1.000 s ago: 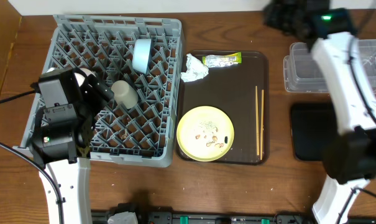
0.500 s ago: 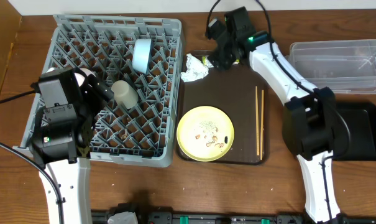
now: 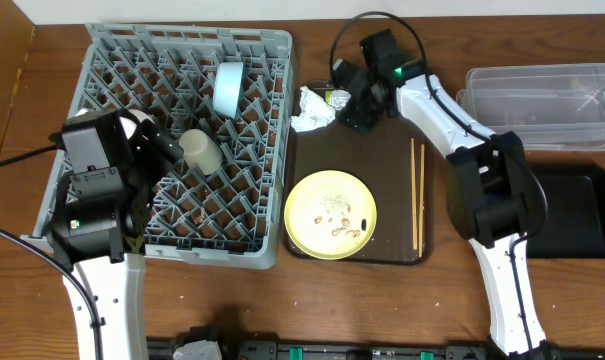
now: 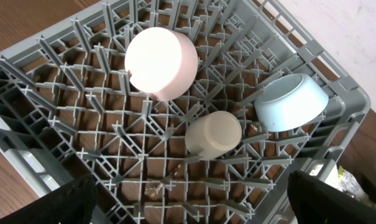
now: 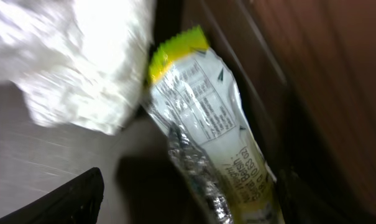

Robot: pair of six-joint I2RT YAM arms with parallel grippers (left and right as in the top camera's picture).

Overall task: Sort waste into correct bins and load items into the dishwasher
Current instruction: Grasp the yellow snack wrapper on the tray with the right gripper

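Your right gripper has swung from the tub to the wrapper at the tray's eleven o'clock. Its jaws are apart astride the wrapper, so a grab looks next. The left gripper waits, jaws apart.

The rack is grey lattice, the plate pale yellow, the wrapper yellow-green.

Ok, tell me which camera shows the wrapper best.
The right wrist view: the wrapper fills the frame, its print and yellow-green end plain to see, beside the napkin. Overhead, only a small silvery bit of it shows next to the right gripper. The left wrist view does not clearly show it.
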